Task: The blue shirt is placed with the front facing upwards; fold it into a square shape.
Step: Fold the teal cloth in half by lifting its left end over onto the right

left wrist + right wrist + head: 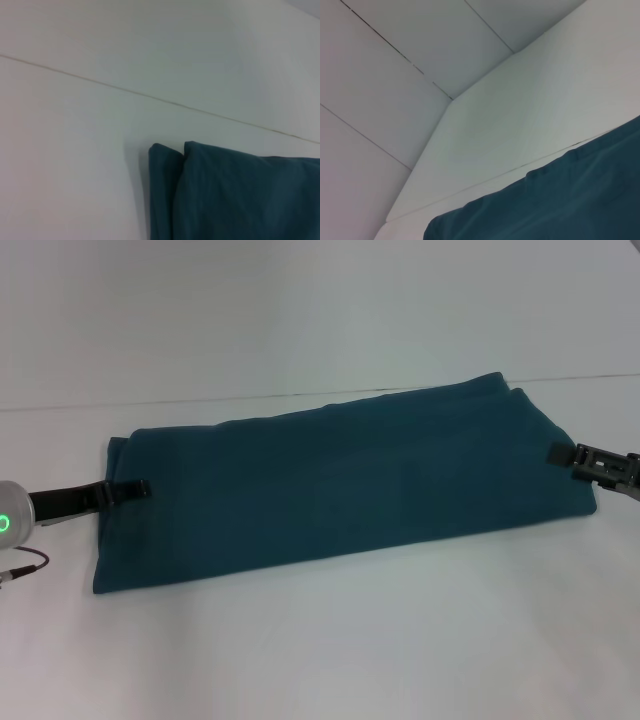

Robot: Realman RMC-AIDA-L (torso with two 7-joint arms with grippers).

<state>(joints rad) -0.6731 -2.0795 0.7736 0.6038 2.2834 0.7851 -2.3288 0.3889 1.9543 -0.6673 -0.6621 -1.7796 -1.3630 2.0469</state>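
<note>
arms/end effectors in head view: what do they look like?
Left end effector: flat black fingers on a silver-grey round wrist with a glowing green ring light and a thin dark cable below. Right end effector: black finger with a dark grey, ribbed bracket behind it.

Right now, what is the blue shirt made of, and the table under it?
The blue shirt looks like soft matte cloth, maybe cotton: it lies in folded layers with rounded edges and no shine. The table looks hard, smooth and white, perhaps painted board or laminate; I cannot tell which.
</note>
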